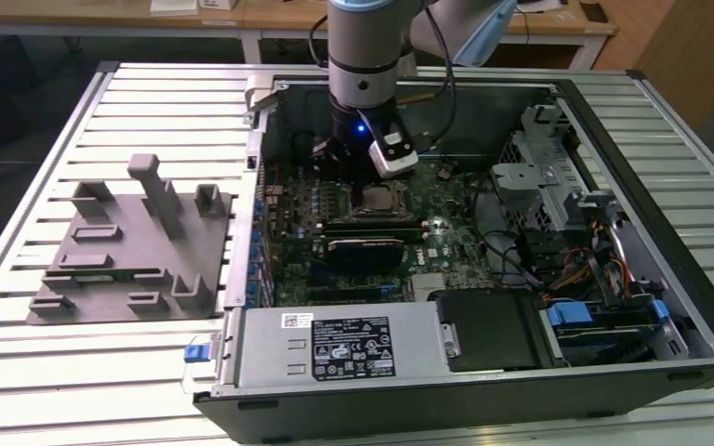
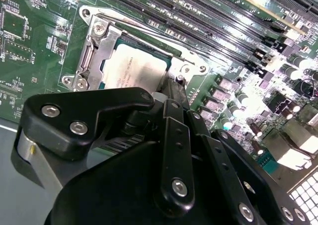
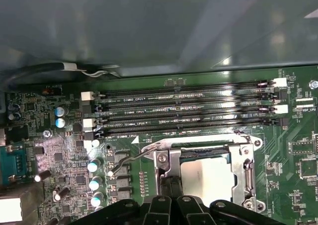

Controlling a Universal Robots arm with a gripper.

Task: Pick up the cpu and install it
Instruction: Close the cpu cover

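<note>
Lying in the socket point(image 2: 92, 53), the faintly printed cpu point(image 2: 134, 71) sits beside the gripper point(image 2: 173, 93), which is shut on nothing

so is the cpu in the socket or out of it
In. The small flat square silvery-topped cpu lies level inside the metal socket frame on the green motherboard, seen in both wrist views.

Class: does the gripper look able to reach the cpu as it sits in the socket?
Probably yes: the gripper hangs right beside the cpu, whose silvery top lies uncovered inside the socket frame, with nothing between them.
</note>
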